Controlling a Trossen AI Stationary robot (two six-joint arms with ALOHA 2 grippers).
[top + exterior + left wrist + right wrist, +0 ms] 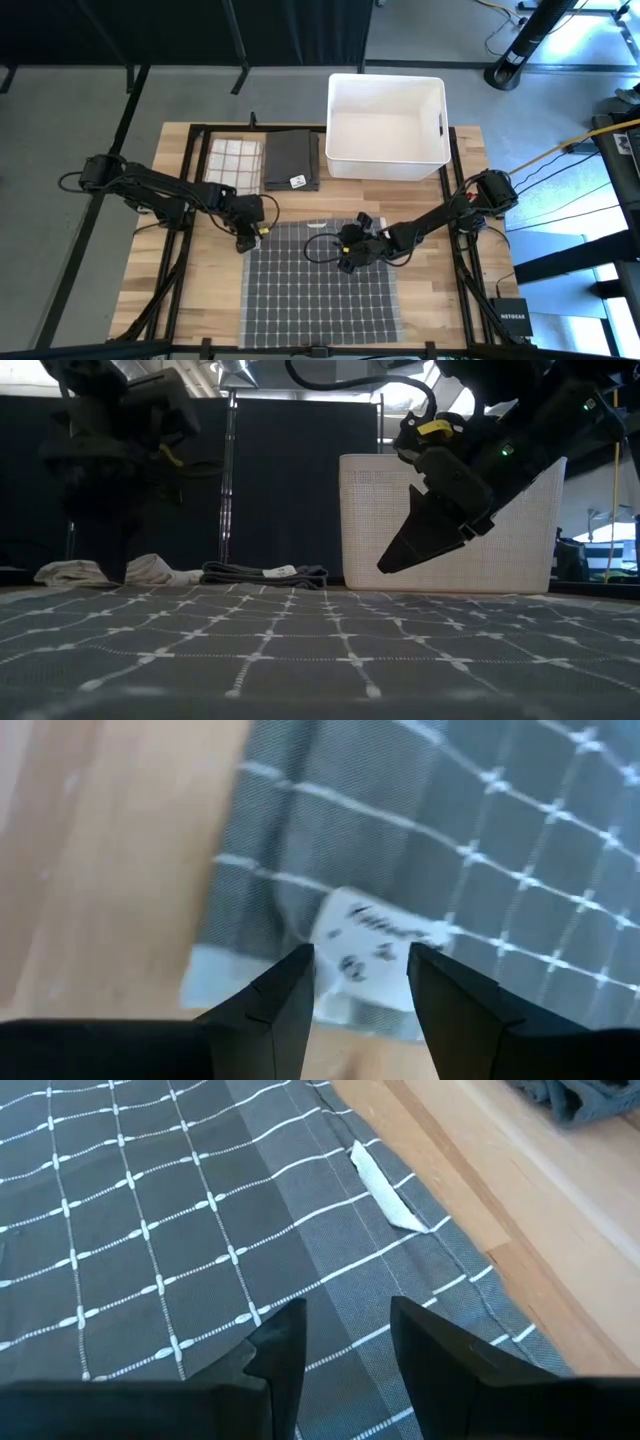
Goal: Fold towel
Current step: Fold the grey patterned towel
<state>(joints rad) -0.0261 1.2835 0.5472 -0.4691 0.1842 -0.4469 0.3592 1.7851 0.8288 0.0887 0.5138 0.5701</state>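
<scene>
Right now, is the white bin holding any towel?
No, in the high view the white bin shows only its bare floor.

open jaws above grey checked towel [150, 1230].

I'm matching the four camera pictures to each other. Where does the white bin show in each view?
High view: white bin at the table's far edge, centre-right, beyond the grey towel.
Low view: it stands in the background, right of centre, partly behind the right gripper.
Left wrist view: not in it.
Right wrist view: not in it.
Shared landmark: the grey checked towel shows in all four views.
</scene>
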